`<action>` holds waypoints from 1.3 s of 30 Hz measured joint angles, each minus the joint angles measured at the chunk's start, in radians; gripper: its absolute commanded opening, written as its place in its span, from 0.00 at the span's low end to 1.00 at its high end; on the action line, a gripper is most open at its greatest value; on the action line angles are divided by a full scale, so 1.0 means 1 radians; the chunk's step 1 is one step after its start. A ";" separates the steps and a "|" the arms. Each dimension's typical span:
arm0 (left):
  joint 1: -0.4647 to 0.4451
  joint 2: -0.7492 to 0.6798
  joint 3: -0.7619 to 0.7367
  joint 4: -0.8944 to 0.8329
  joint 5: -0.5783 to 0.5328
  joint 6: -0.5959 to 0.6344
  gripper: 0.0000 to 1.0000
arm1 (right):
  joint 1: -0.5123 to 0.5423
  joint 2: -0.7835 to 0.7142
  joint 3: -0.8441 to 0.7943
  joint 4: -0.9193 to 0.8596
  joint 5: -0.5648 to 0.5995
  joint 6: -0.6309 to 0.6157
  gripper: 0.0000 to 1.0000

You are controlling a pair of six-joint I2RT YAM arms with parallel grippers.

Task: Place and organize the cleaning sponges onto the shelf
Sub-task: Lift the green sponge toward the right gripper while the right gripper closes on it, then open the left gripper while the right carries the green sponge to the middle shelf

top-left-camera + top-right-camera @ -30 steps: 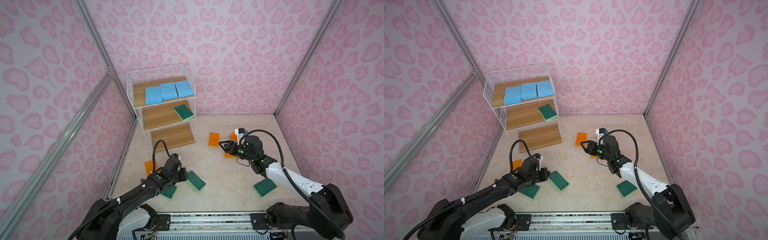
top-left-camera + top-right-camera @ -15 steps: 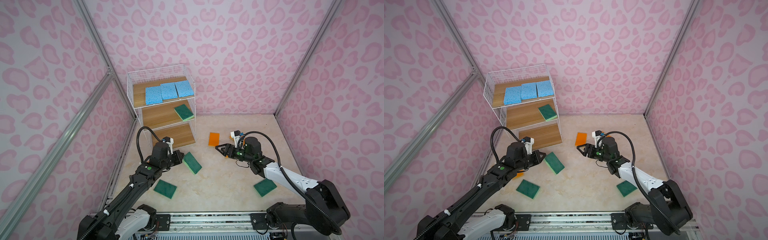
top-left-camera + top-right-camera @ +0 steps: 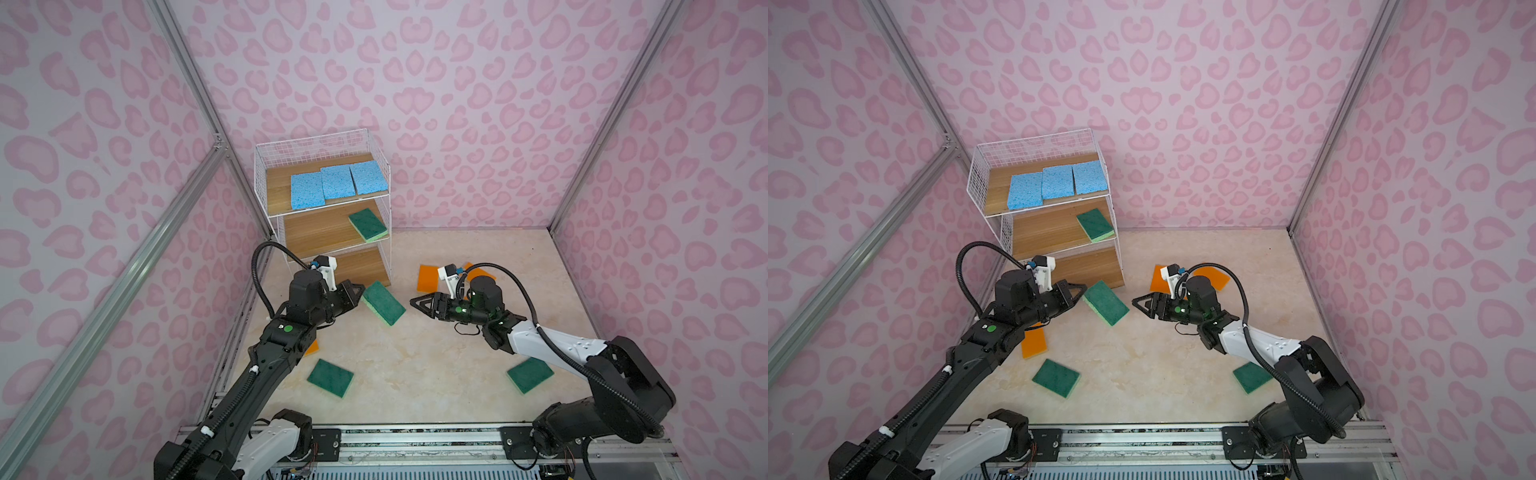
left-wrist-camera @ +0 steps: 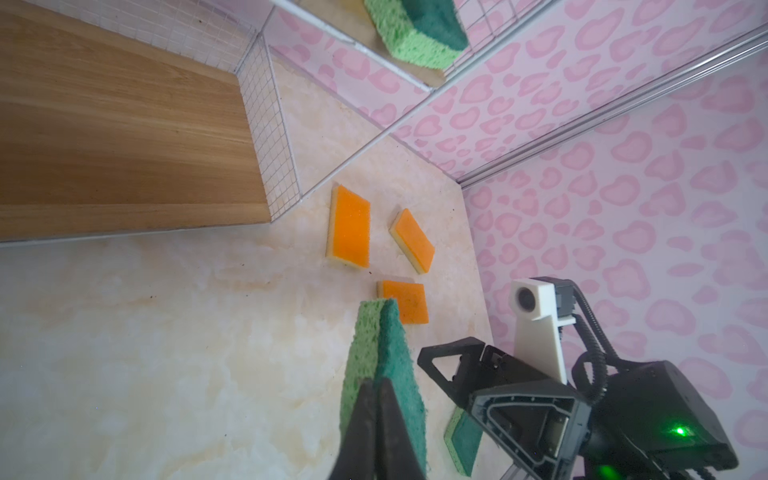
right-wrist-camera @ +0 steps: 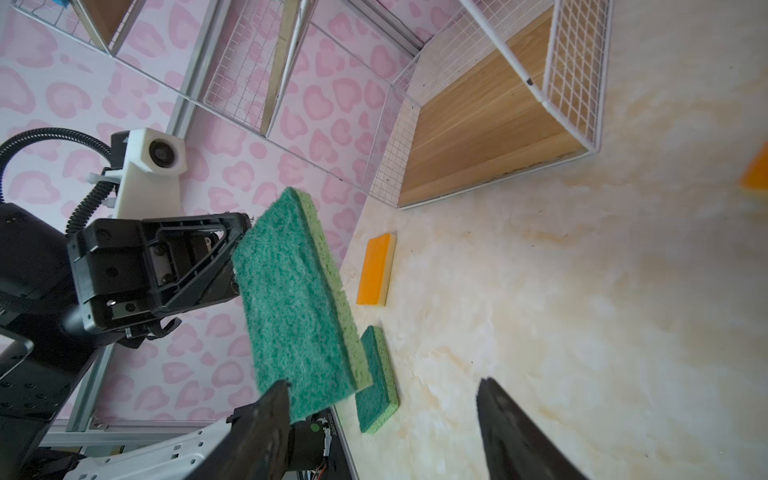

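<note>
Pinching the green sponge (image 3: pixel 384 303) mid-frame, just below the shelf (image 3: pixel 316 232), by what looks like only its edge, left end effector (image 3: pixel 361 289) could drop it or snag wire w/ right end effector (image 3: pixel 414 301) gaping empty nearby.

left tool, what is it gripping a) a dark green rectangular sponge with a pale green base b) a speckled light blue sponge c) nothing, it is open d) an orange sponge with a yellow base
a: the left tool is shut on one end of the dark green rectangular sponge with a pale green base, held clear of the floor.
</note>
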 measured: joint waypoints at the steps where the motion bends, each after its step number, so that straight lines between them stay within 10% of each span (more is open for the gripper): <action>1: 0.003 0.000 0.001 0.011 0.003 -0.011 0.04 | 0.005 0.011 0.006 0.015 -0.003 0.012 0.68; 13: 0.026 0.008 0.002 0.077 0.003 -0.066 0.04 | 0.052 0.143 0.036 0.243 -0.055 0.171 0.47; 24: 0.036 0.013 -0.002 0.114 0.010 -0.073 0.07 | 0.061 0.163 0.063 0.302 -0.058 0.220 0.07; 31: 0.038 -0.001 -0.018 0.114 0.008 -0.065 0.35 | 0.063 0.156 0.075 0.272 -0.054 0.208 0.00; 36: 0.038 -0.031 -0.020 0.083 -0.018 -0.031 0.91 | 0.063 0.125 0.094 0.214 -0.045 0.167 0.00; 39: 0.039 -0.057 -0.027 0.053 -0.043 -0.014 0.98 | 0.063 0.100 0.103 0.162 -0.029 0.135 0.00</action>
